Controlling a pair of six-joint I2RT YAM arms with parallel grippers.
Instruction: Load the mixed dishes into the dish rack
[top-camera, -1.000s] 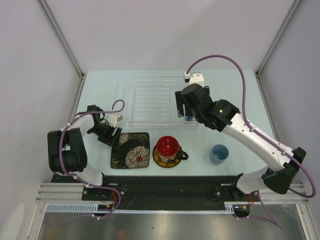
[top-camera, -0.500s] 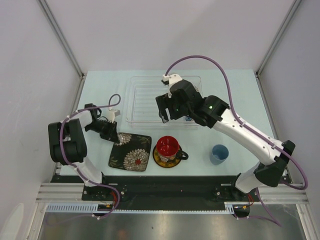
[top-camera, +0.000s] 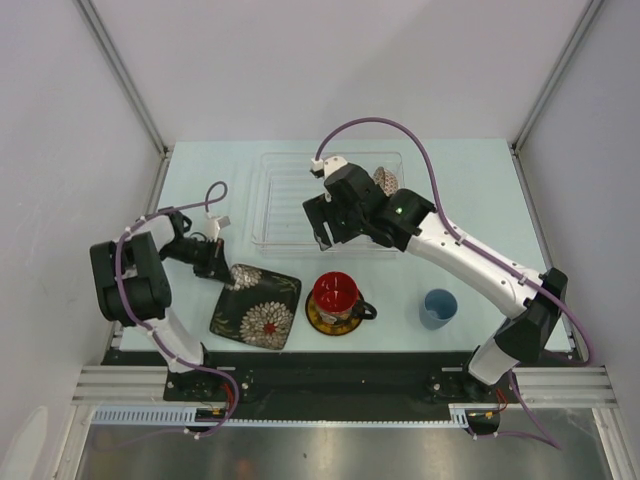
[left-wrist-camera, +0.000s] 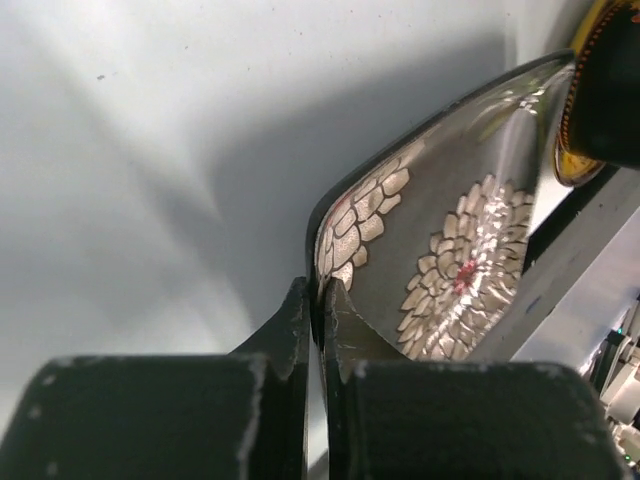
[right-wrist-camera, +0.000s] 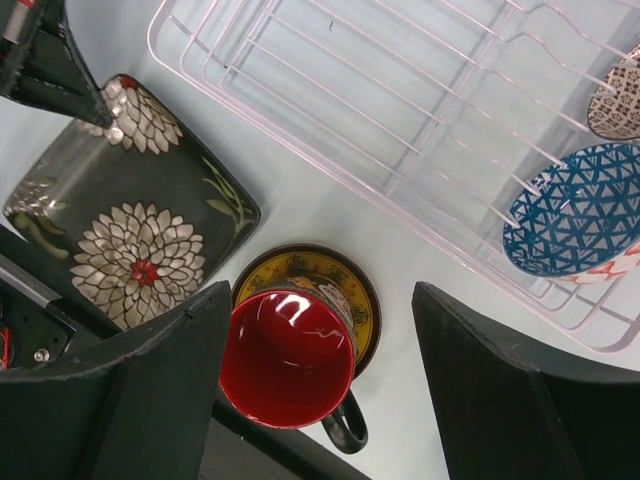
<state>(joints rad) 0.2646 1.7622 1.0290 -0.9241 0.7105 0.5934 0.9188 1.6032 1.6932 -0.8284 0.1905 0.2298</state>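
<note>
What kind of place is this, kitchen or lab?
Probably a lab robot cell, not a kitchen: bare white enclosure walls, a metal mounting rail at the near edge of the table, and a dish rack staged on it.

no readable text, labels, brands or numbers anywhere

A pale mint counter (top-camera: 470, 190) fills the middle of the overhead view, smooth and faintly glossy. A white back wall (top-camera: 340, 60), a left wall (top-camera: 60, 150) and a right wall (top-camera: 600, 170) close it in. A left strut (top-camera: 120, 70) and a right strut (top-camera: 560, 70), both slanted metal, run down to the counter's far corners. Along the near edge lies a black bar (top-camera: 340, 372), flanked by a ribbed aluminium rail (top-camera: 120, 383). Below runs a pale toothed strip (top-camera: 140, 414), then a brushed metal sheet (top-camera: 330, 455).
</note>
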